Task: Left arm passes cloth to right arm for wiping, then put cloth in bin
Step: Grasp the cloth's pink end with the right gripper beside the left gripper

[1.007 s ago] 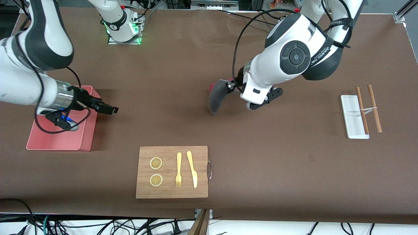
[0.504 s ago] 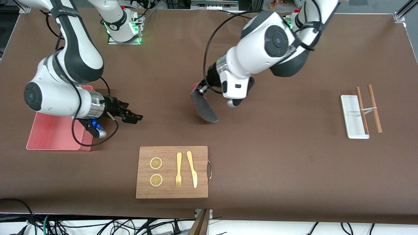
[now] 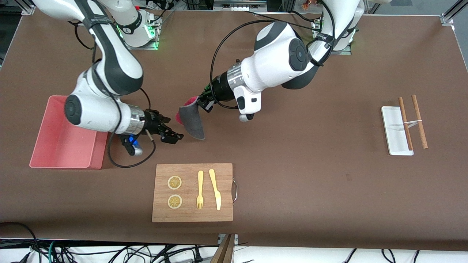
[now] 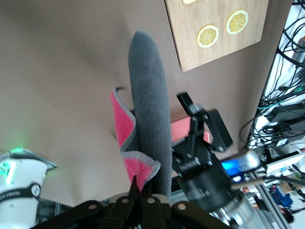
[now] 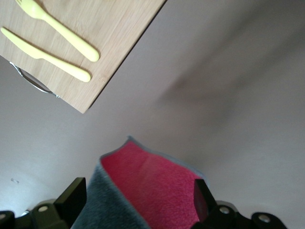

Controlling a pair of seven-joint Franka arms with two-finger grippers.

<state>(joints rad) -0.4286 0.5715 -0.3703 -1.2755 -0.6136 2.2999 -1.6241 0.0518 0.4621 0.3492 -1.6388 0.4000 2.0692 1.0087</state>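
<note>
The left claw (image 3: 202, 102) is clamped on the cloth (image 3: 192, 122), which hangs in the air over the bare worktop (image 3: 310, 175), grey face outward. The right claw (image 3: 174, 136) hovers just beside it with fingers apart. The bin (image 3: 47, 160) sits at the right arm's end.

A wooden board (image 3: 192, 193) is lying on the brown worktop (image 3: 310, 182) at the edge nearest the front camera, carrying two lemon slices (image 3: 174, 182), a yellow fork (image 3: 200, 190) and a yellow knife (image 3: 215, 189). Toward the left arm's end, a white tray (image 3: 395, 131) is sitting with two wooden sticks (image 3: 412, 121) resting across and beside it.
</note>
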